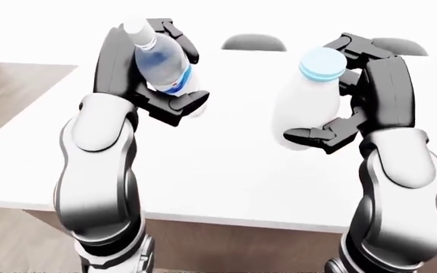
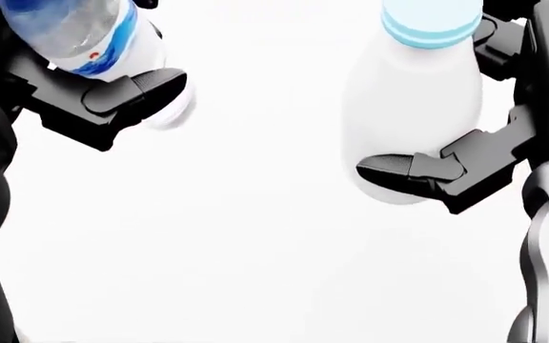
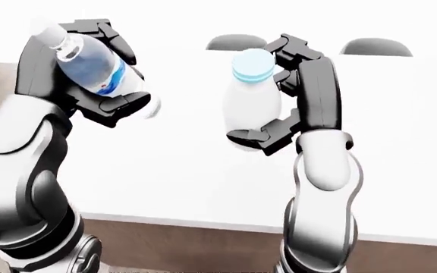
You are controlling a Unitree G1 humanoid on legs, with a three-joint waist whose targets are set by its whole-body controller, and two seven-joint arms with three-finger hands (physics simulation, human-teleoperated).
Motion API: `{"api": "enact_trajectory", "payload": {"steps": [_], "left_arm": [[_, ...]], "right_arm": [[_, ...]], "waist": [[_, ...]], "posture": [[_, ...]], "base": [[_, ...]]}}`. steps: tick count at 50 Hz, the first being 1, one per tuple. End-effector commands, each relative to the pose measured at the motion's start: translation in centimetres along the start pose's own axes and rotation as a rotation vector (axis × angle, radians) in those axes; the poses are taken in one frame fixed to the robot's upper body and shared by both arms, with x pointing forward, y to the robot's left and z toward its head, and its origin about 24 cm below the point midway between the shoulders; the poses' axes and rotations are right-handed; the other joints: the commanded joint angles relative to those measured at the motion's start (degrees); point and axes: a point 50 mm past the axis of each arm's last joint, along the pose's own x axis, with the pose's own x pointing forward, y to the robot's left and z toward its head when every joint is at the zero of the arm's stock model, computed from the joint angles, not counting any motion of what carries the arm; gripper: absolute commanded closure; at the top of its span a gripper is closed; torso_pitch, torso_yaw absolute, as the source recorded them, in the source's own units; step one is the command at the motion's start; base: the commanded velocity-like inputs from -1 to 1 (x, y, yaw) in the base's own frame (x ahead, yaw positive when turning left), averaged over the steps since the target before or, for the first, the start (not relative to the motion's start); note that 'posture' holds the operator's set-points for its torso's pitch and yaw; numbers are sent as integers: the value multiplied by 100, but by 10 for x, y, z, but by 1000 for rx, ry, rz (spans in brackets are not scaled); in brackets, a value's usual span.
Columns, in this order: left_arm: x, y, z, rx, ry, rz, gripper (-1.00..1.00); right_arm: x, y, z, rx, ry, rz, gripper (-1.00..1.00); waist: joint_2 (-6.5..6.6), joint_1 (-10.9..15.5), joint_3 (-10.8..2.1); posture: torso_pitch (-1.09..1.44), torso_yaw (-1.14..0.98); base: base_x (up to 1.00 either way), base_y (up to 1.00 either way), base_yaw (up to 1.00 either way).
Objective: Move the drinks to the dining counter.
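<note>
Raising both forearms over the white counter (image 1: 226, 187), we see our left hand (image 1: 162, 96) clamped round a clear water bottle (image 1: 160, 62), fingers wrapped under its blue label. Its long axis tilts, cap toward eleven o'clock in the left-eye view. Our right hand (image 1: 340, 122) grips a white milk bottle (image 1: 306, 108), upright, its pale blue cap at twelve. Both bottles hang above the counter, well apart.

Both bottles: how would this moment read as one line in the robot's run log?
left hand: holds water bottle, tilted | right hand: holds milk bottle, upright | both above white counter | not set down
</note>
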Motion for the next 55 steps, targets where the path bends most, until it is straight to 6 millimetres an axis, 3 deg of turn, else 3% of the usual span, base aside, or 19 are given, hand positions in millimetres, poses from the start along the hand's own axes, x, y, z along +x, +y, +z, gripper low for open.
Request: {"api": "enact_trajectory", "payload": {"steps": [1,3,5,9,11,12,15,18,19,20,33,55], "left_arm": [[-3,2,17,7,-92,17,100],[-3,3,18,8,-92,18,100],[-2,2,17,9,-92,17,100],[-3,3,17,8,-91,19,100],[-3,3,17,9,-91,18,100],[-3,3,18,9,-91,18,100],[-3,3,18,8,-92,18,100],[-3,3,18,8,-92,18,100],[-3,3,18,8,-93,19,100],[-3,4,18,8,-93,19,100],[-2,4,21,9,-96,20,100],[-2,3,18,7,-93,22,100]], "right_arm": [[-2,-8,14,-9,-81,-50,100],[-2,-8,13,-9,-83,-50,100],[-2,-8,14,-9,-84,-52,100],[-1,-10,15,-12,-78,-58,100],[-1,-10,15,-14,-75,-56,100],[0,-9,15,-16,-73,-55,100],[4,-11,14,-27,-54,-56,100],[10,-10,9,-39,-12,-46,100],[11,-10,9,-40,-8,-47,100],[13,-10,7,-44,5,-46,100],[29,-4,-14,-56,87,-63,100],[34,0,-49,-64,162,-106,100]], "waist": [[35,-22,-216],[129,-22,-388],[211,4,-462],[-64,97,-72],[-367,146,-113],[-187,111,-55],[-124,70,-118],[71,-8,-229],[65,-40,-254],[43,-21,-184],[-30,-2,-219],[-88,15,-231]], "posture": [[0,0],[0,0],[0,0],[0,0],[0,0],[0,0],[0,0],[0,0],[0,0],[0,0],[0,0],[0,0]], "base": [[0,0,0],[-42,0,0],[-40,0,0],[0,0,0],[0,0,0],[0,0,0],[0,0,0],[0,0,0],[0,0,0],[0,0,0],[0,0,0],[0,0,0]]}}
